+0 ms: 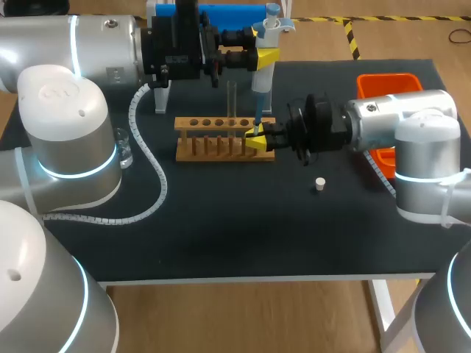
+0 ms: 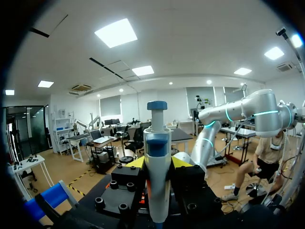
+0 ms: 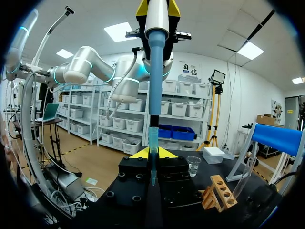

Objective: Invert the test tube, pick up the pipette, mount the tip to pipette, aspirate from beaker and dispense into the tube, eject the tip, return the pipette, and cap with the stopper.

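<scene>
**Head view:** The left gripper (image 1: 266, 56) is clamping a white-and-blue plastic pipette (image 1: 262, 79) upright above the right end of a wooden test tube rack (image 1: 221, 140). The right gripper (image 1: 257, 140), coming in from the right, is pinching a slim translucent blue pipette tip (image 1: 257, 122) directly under the pipette's shaft. A clear glass test tube (image 1: 232, 99) is standing upright in the rack, just beside the tip. A small white stopper (image 1: 319, 184) is sitting on the black table (image 1: 221, 235), apart from the rack. A clear glass beaker (image 1: 124, 153) is standing at the left, partly hidden by the left arm.

**Left wrist view:** The yellow fingers are pressing on the pipette's body from both sides. Its blue plunger knob is rising above them.

**Right wrist view:** The tip is standing upright between the yellow fingers. The pipette's shaft is descending from above in line with it, and its end is meeting the tip's open mouth. Whether the tip is seated cannot be told.

**Judgement:** This looks like the tip-mounting step. Doing it well likely means:
- keeping the shaft and the tip on one vertical axis and pressing straight down;
- having the right gripper hold firmly enough to resist the push without crushing the tip;
- letting go only once the tip is sitting snug.

Any sideways drift risks a skewed, leaky fit or a knock to the neighbouring tube.
</scene>
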Robot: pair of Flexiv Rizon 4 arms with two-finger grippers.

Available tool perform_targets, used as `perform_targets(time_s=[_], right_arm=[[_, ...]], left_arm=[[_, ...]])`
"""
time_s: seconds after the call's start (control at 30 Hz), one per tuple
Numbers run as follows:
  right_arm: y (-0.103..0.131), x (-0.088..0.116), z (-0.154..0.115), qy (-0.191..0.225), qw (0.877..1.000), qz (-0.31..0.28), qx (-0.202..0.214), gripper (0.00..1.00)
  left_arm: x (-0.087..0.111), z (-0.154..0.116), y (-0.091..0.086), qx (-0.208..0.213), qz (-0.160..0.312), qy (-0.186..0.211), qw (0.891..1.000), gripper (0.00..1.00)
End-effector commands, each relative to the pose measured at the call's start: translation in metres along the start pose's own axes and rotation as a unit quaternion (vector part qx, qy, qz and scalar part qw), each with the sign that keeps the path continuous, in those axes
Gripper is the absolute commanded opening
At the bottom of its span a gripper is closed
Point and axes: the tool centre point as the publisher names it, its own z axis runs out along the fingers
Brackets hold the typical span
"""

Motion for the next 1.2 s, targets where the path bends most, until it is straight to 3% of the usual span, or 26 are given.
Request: perform_targets(time_s=[0.03, 1.2], right_arm=[[-0.0003, 0.0015, -0.0010, -0.001, 1.000, 0.000, 0.000, 0.00], [0.0048, -0.0031, 0.0023, 0.003, 1.000, -0.007, 0.000, 0.00]], left_arm=[[0.0006, -0.0001, 0.0001, 0.001, 0.000, -0.001, 1.000, 0.00], [0.0006, -0.0001, 0.0001, 0.001, 0.000, -0.001, 1.000, 0.00]])
